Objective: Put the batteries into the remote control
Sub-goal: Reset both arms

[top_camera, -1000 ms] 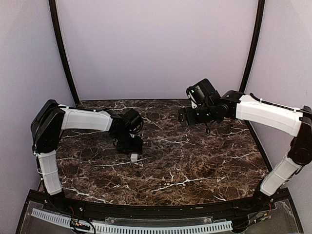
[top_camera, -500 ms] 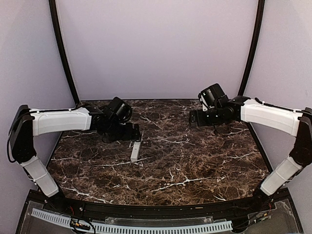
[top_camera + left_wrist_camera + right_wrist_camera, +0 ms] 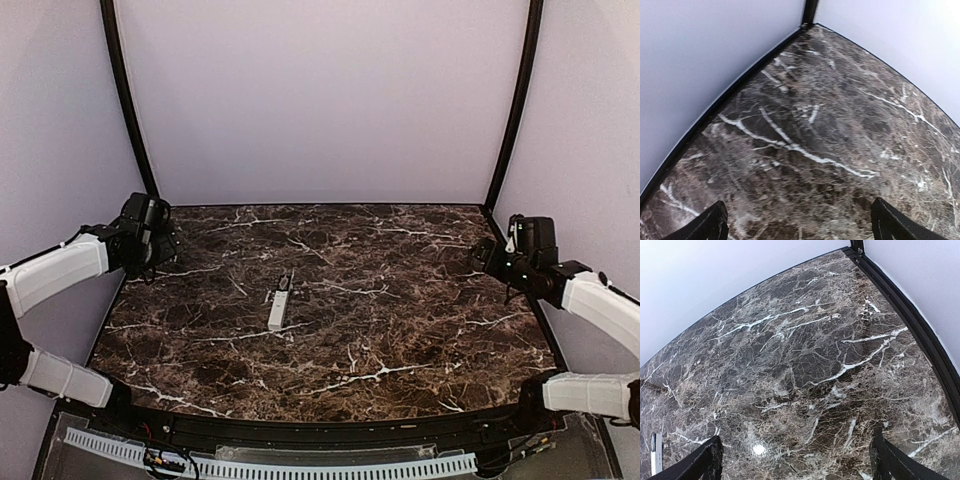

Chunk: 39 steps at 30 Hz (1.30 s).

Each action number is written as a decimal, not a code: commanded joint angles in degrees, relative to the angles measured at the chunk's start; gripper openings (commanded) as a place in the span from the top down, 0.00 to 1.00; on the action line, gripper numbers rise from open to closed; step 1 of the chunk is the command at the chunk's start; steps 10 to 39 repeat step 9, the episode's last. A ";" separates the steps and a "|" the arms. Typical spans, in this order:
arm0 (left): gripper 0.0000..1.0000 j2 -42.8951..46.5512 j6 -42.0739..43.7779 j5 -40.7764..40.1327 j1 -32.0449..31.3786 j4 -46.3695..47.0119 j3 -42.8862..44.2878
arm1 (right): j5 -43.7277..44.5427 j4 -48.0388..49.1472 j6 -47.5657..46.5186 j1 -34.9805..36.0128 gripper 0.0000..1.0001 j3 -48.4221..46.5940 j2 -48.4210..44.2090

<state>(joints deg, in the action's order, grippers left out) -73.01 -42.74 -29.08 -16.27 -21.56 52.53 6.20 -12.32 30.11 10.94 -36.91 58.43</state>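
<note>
The remote control (image 3: pixel 278 311), a slim white bar, lies alone on the marble table (image 3: pixel 400 330) left of centre; its end also shows at the lower left edge of the right wrist view as a white strip (image 3: pixel 656 460). My left gripper (image 3: pixel 163 243) hangs at the table's far left edge, well away from the remote control; its jaws stand open over bare marble (image 3: pixel 799 212). My right gripper (image 3: pixel 487 254) is at the far right edge, open too, with nothing between its fingers (image 3: pixel 796 442). The batteries are out of view.
Pale walls close in the back and both sides, with black posts in the back corners (image 3: pixel 128 110) (image 3: pixel 515 100). A black rail (image 3: pixel 300 428) runs along the near edge of the table.
Both arms have drawn back from the middle to the table's sides. The left gripper opened and came away from the remote control, which now lies uncovered.
</note>
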 commanded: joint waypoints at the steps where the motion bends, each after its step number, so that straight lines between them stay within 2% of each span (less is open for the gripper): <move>1: 0.01 9.01 -6.26 -11.72 0.71 -4.06 -7.47 | 1.89 4.76 3.47 -0.66 0.01 6.48 -7.13; 4: 0.02 15.36 -8.49 -14.06 0.72 -1.51 -13.69 | 6.51 4.38 5.42 -0.74 0.01 9.48 -10.47; 6: 0.04 21.33 -7.38 -14.37 0.72 3.36 -17.77 | 6.79 5.72 6.38 -0.73 0.02 11.34 -11.73; 9: 0.06 25.28 -5.61 -14.03 0.72 9.23 -21.40 | 6.15 7.21 5.22 -0.74 0.01 12.48 -12.43; 39: 0.06 25.28 -5.61 -14.03 0.72 9.23 -21.40 | 6.15 7.21 5.22 -0.74 0.01 12.48 -12.43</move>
